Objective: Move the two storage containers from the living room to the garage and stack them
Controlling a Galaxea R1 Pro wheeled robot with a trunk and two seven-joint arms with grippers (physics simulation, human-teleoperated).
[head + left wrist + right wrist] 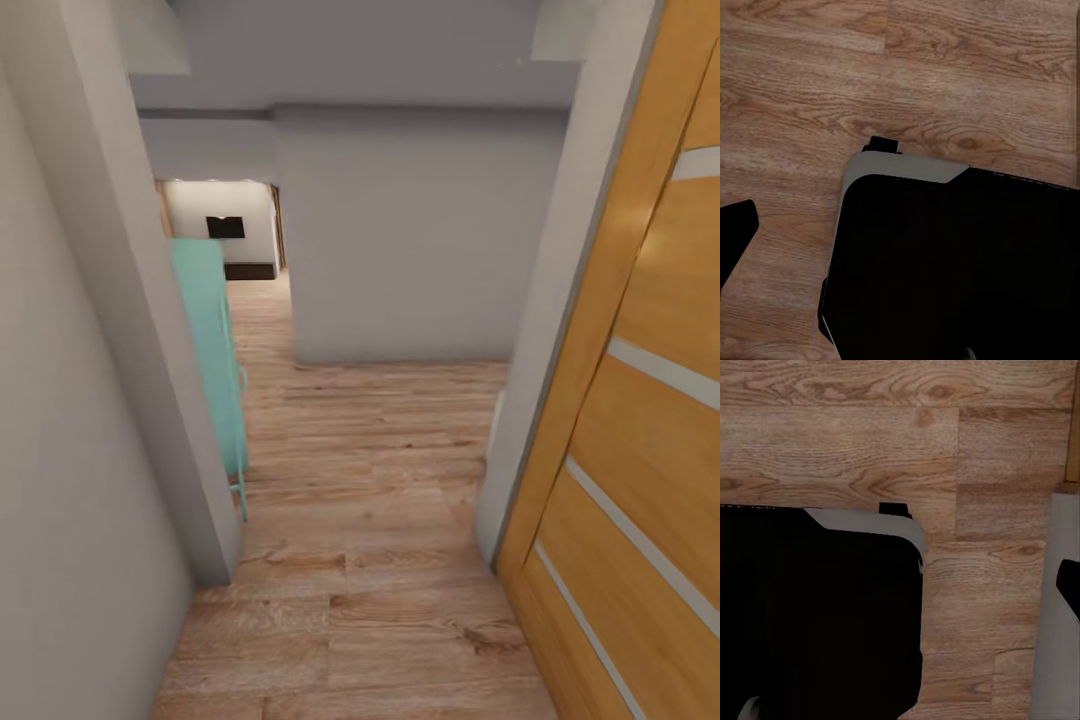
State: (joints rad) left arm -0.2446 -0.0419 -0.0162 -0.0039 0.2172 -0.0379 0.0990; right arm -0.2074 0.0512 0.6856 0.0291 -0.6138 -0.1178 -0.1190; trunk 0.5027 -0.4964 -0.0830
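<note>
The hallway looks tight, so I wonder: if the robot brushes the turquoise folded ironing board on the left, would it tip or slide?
The turquoise folded ironing board looks tall and narrow on thin legs, so a high shove could perhaps rock it. It stands against the grey wall, which likely stops tipping that way. On the smooth wood plank floor, its legs might slide rather than catch.

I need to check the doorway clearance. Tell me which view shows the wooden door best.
The head view: the wooden door with pale stripes fills its right side. The right wrist view catches perhaps a thin wooden sliver of it at one edge; the left wrist view gives wood plank floor.
</note>
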